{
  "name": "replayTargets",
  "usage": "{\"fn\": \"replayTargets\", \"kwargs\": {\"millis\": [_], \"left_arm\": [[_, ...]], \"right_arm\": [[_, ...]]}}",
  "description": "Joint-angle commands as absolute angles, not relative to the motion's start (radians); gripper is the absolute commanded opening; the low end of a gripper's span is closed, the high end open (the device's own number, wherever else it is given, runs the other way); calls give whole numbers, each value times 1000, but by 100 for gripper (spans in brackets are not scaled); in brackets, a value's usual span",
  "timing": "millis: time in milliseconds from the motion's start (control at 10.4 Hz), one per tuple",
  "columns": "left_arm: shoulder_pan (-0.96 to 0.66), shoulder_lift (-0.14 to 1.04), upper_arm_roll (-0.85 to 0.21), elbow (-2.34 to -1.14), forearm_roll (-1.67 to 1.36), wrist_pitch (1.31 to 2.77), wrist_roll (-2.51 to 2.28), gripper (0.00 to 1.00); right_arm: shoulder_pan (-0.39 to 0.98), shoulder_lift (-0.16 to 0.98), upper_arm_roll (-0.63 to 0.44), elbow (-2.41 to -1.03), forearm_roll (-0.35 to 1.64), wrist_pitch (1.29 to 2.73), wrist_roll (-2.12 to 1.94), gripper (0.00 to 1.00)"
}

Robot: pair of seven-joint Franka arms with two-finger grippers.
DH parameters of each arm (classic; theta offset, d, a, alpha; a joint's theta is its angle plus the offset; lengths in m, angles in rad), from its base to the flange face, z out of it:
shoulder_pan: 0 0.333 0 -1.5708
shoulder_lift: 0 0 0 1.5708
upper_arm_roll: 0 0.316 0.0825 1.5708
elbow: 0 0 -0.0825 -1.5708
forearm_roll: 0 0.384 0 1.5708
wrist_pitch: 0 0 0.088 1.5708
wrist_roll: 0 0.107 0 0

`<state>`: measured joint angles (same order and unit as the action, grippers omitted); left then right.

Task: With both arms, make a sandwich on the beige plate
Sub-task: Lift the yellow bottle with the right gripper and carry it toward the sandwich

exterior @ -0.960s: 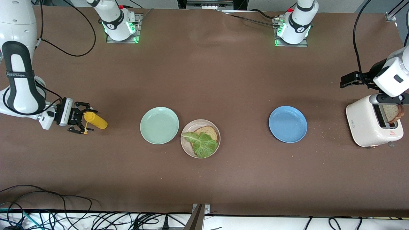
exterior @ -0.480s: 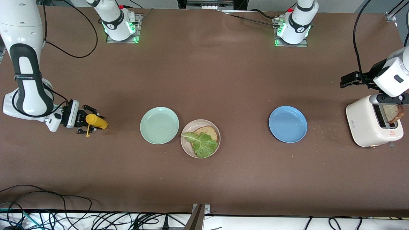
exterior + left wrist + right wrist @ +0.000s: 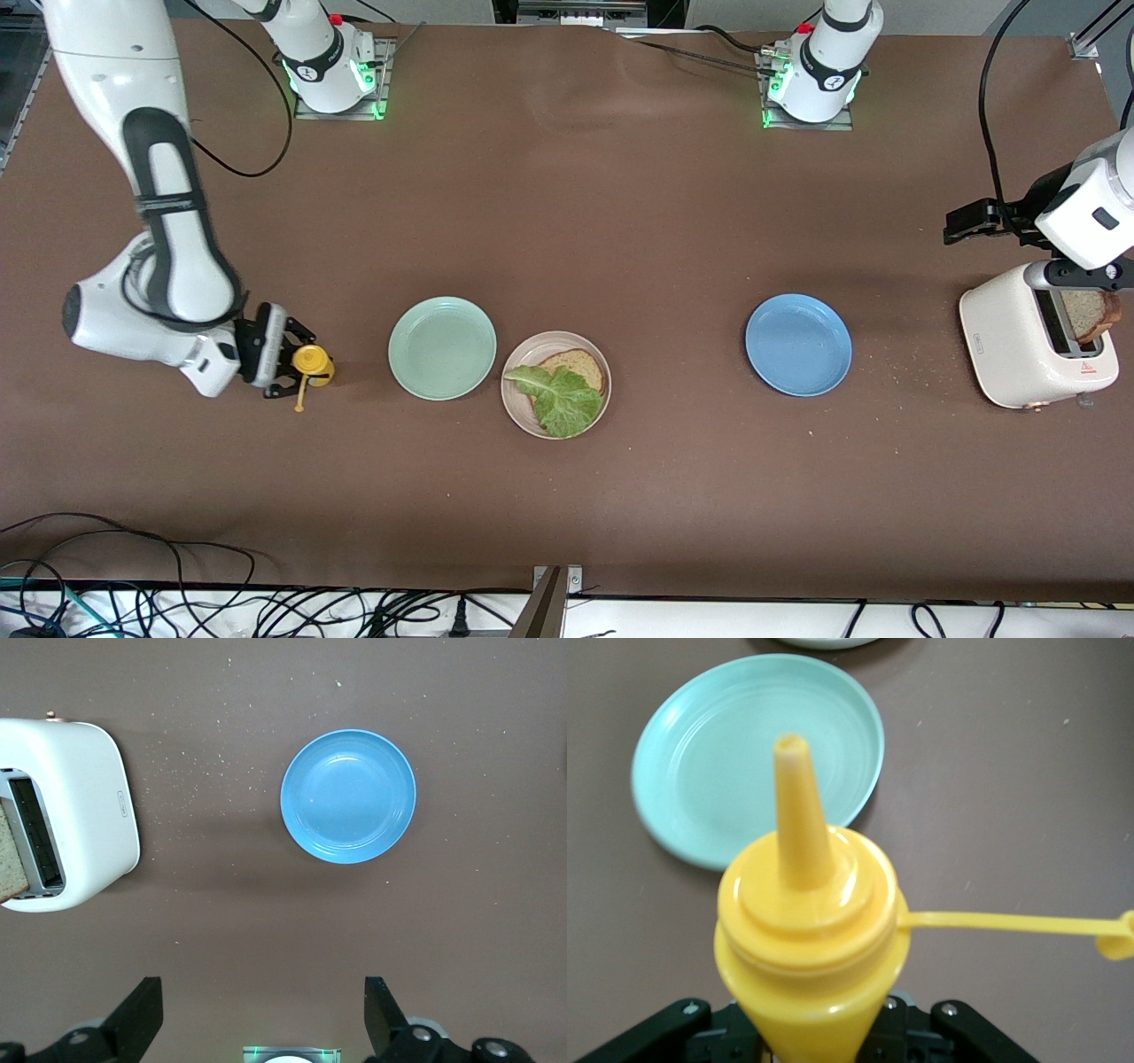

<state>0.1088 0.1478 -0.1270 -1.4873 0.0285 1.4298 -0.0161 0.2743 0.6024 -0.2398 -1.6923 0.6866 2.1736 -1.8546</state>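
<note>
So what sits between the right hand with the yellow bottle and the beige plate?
The mint-green plate lies between the right hand, which is shut on the yellow bottle, and the beige plate; the front view shows it.

Right pincer [image 3: 297, 365] seemingly clamped low; left pincer [image 3: 261, 1019] spread, high.

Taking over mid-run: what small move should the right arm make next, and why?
Probably carry the mustard bottle toward the beige plate. The right gripper looks closed on it, cap hanging open, nozzle toward the green plate. The lettuce lies uncovered on the bread. The left gripper waits over the toaster.
</note>
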Motion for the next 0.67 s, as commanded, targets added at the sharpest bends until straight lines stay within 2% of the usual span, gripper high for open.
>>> {"fn": "replayTargets", "kwargs": {"millis": [0, 576], "left_arm": [[112, 155, -129, -1460, 23, 1407, -25, 100], [112, 155, -129, -1462, 23, 1407, -25, 100]], "right_arm": [[369, 595, -249, -1600, 472, 2172, -1537, 0], [658, 669, -249, -1517, -68, 2168, -768, 0]]}}
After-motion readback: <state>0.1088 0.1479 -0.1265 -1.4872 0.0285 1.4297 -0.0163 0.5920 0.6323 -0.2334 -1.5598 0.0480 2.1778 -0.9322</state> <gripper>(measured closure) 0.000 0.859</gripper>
